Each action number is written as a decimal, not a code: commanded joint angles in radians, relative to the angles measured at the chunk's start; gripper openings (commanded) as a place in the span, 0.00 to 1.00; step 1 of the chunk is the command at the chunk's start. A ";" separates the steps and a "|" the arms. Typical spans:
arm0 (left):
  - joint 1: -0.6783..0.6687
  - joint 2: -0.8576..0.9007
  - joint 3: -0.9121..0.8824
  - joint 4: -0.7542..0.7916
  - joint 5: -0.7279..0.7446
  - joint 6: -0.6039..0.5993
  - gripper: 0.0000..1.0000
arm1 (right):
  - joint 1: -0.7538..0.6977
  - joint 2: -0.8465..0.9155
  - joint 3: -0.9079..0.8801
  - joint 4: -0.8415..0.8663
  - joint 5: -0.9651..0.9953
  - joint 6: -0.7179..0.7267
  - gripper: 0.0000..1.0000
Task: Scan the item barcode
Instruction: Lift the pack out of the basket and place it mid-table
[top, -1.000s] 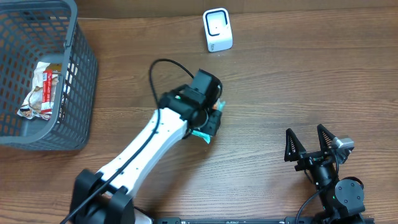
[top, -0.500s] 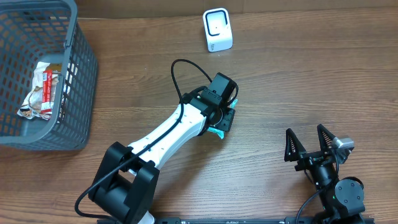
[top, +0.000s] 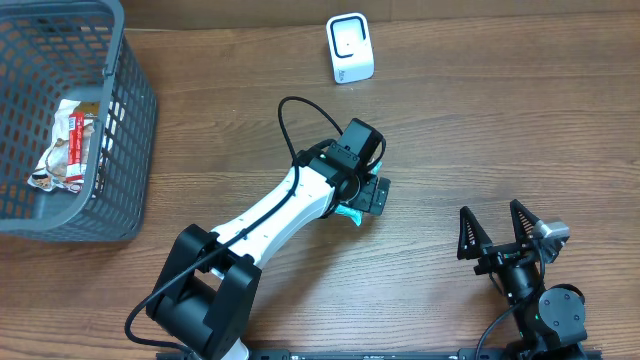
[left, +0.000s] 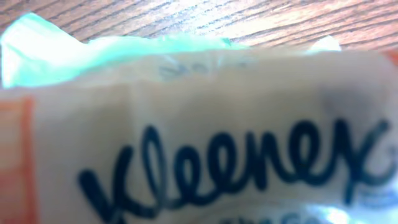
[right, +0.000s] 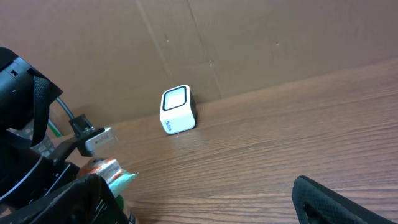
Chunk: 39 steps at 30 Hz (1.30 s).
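Observation:
The item is a Kleenex tissue pack, white with orange sides and a teal end; it fills the left wrist view against the wood. From overhead only its teal end shows under my left gripper, whose jaws stand spread apart around it, open. The pack also shows at the lower left of the right wrist view. The white barcode scanner stands at the table's far edge, also visible as the scanner. My right gripper rests at the near right, open with nothing in it.
A dark grey basket at the far left holds a crumpled snack wrapper. A brown cardboard wall rises behind the scanner. Bare wooden table lies between the arms and the scanner.
The left arm carried the pack a little to the right, toward the scanner side, then its jaws spread wider. The right arm has stayed still.

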 joint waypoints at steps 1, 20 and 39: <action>-0.007 0.005 0.010 -0.003 -0.003 -0.003 1.00 | -0.003 -0.011 -0.010 0.005 0.001 -0.004 1.00; 0.037 -0.117 0.319 -0.250 -0.014 0.009 1.00 | -0.003 -0.011 -0.010 0.005 0.001 -0.004 1.00; 0.431 -0.095 0.225 -0.406 0.020 0.009 0.06 | -0.003 -0.011 -0.010 0.005 0.001 -0.004 1.00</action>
